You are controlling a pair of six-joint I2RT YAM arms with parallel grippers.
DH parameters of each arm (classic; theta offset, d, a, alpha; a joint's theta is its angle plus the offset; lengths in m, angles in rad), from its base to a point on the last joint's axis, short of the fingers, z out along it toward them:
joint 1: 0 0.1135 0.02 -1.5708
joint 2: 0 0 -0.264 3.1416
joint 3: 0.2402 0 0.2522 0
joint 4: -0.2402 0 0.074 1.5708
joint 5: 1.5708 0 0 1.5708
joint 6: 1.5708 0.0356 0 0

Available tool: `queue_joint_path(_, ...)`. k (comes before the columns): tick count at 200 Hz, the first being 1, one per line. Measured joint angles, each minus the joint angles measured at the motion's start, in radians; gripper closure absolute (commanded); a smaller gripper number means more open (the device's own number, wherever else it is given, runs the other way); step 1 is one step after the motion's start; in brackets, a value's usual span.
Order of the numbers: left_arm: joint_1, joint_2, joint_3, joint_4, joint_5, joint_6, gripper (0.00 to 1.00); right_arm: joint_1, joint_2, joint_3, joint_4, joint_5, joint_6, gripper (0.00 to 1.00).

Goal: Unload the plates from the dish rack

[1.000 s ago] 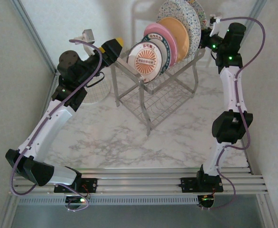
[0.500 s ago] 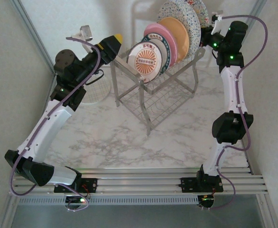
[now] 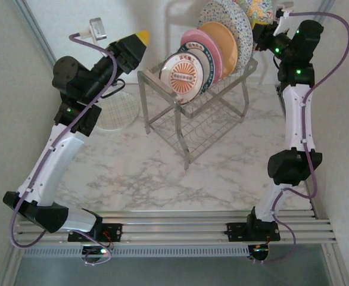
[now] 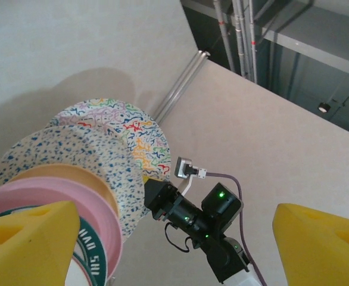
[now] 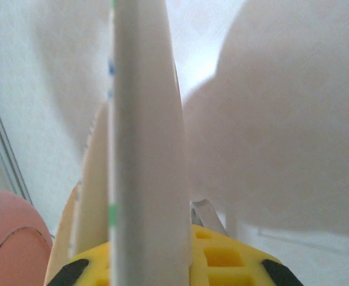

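Over on the left, my left fingers [image 3: 137, 40] have climbed and pulled back a touch since a second ago. They're spread wide with nothing between them, hanging above the rack's near corner. Below them a clear round dish [image 3: 122, 112] lies flat on the desk [image 3: 162, 173].

Moving across, the dish rack [image 3: 189, 128] has its upper slots loaded. The sunburst plate [image 3: 183, 76] stands at the front, then the green-rimmed white plate, the pink plate [image 3: 199, 43], the orange plate [image 3: 220, 43] and the blue-speckled plate [image 3: 237, 27], all on edge.

Now the far right, and here's the change: the right arm has gone up, and the squiggle-patterned plate [image 4: 124, 128] at the back of the row has gone up with it. The right fingers [image 5: 228, 259] are pinched tight on its rim, which runs edge-on between the pads in the wrist view.

I read that as the rear plate coming out of its slot. I can't tell yet whether its bottom edge is free of the wires. If it isn't, swinging away now could drag it against the blue-speckled one beside it.
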Motion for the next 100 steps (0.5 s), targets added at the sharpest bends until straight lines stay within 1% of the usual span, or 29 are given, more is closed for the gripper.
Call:
queue_joint_path(67,-0.003,0.012,0.015,0.004,0.019,-0.002,0.14,-0.028,-0.08,0.0,0.022,0.074,0.0,1.0)
queue_joint_path(100,-0.015,0.018,0.015,0.004,0.02,-0.01,0.14,-0.035,-0.151,-0.015,0.051,0.129,0.0,1.0)
